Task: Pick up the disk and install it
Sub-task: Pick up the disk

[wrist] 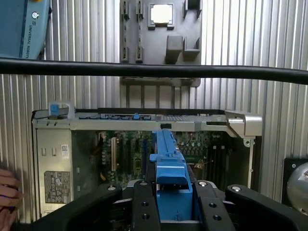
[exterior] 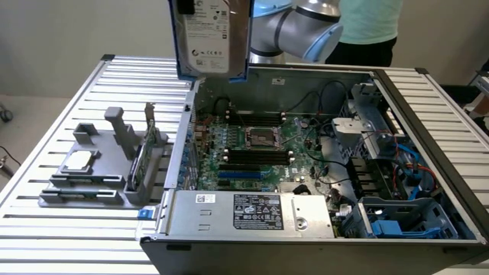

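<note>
The disk [exterior: 208,35] hangs upright at the upper centre-left of the exterior frame, clear of everything beneath it. It is a silver-grey metal slab with a white printed label covering its broad face and blue plastic rails down its long sides. In my wrist view I see it edge-on [wrist: 170,159], one blue rail running away from me. My gripper [wrist: 174,208] is closed on it about halfway, with a black finger [wrist: 144,202] pressed against each flat side, so the disk is firmly in my hold. Beneath it lies the open computer case [exterior: 306,255], and the disk sits above the case's back corner at the exterior view's left. Inside the case are the green motherboard [exterior: 260,149], a silver box with white stickers [exterior: 252,215] along the near wall, and a blue-lined bay [exterior: 397,224] at the lower right. On the ribbed metal table [exterior: 130,74], at the exterior view's left, a grey fixture [exterior: 99,177] holds a small flat silver square [exterior: 80,161]. My arm [exterior: 302,26] reaches in from the top, and a person in a teal shirt [exterior: 370,23] stands behind it.
</note>
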Robot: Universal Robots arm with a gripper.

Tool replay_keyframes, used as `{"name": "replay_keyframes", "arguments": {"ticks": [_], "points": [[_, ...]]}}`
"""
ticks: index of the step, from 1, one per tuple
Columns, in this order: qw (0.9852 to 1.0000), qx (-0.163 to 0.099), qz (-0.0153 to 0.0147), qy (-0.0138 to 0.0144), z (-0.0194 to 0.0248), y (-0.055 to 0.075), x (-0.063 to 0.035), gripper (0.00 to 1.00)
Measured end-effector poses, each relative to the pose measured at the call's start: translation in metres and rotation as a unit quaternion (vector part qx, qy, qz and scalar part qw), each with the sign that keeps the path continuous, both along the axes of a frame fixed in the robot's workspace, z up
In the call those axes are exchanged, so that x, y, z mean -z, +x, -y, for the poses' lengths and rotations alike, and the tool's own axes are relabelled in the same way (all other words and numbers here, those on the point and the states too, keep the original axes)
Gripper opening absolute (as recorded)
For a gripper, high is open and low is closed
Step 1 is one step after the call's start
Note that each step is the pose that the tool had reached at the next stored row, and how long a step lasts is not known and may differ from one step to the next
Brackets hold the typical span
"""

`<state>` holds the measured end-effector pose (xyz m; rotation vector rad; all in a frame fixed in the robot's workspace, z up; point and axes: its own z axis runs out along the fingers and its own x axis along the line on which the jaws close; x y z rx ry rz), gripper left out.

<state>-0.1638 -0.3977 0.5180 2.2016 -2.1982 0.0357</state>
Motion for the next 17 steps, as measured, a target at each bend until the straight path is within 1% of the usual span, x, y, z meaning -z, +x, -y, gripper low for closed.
{"name": "replay_keyframes", "arguments": {"ticks": [9,17], "points": [[1.0,-0.001,0.0,0.0,0.0109,0.031,0.0001,0.32],[1.0,-0.002,-0.0001,0.0,0.0221,0.06,0.0003,0.32]]}}
